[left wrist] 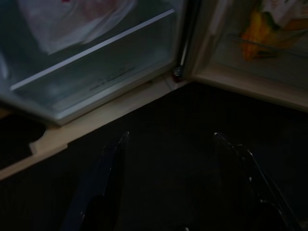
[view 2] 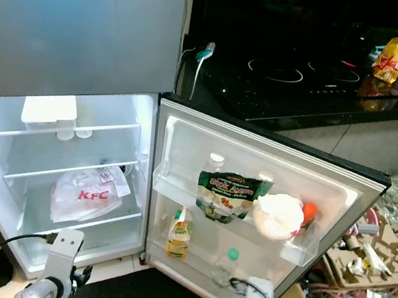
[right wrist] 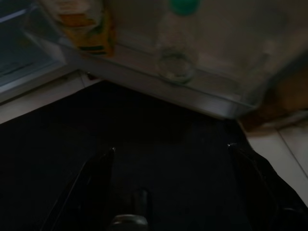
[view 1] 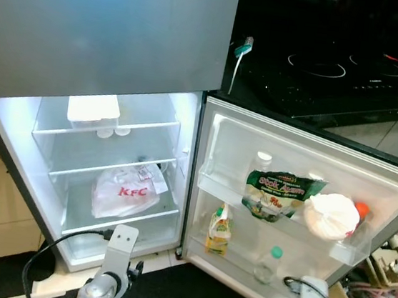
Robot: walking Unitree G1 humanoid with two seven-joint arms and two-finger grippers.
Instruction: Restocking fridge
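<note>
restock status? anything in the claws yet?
Done: fridge door stands open; KFC bag lies on a shelf, and the door racks hold a green Stik Ayam pouch, a white bag and bottles. In hand: nothing. The left claw and right claw are open and empty above the dark mat. Left: picking up stock, with none visible nearby.

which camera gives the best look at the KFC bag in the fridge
The left eye view: the KFC bag lies whole on a fridge shelf, logo readable. The right eye view shows it similarly; the left wrist view catches a blurred part.
</note>
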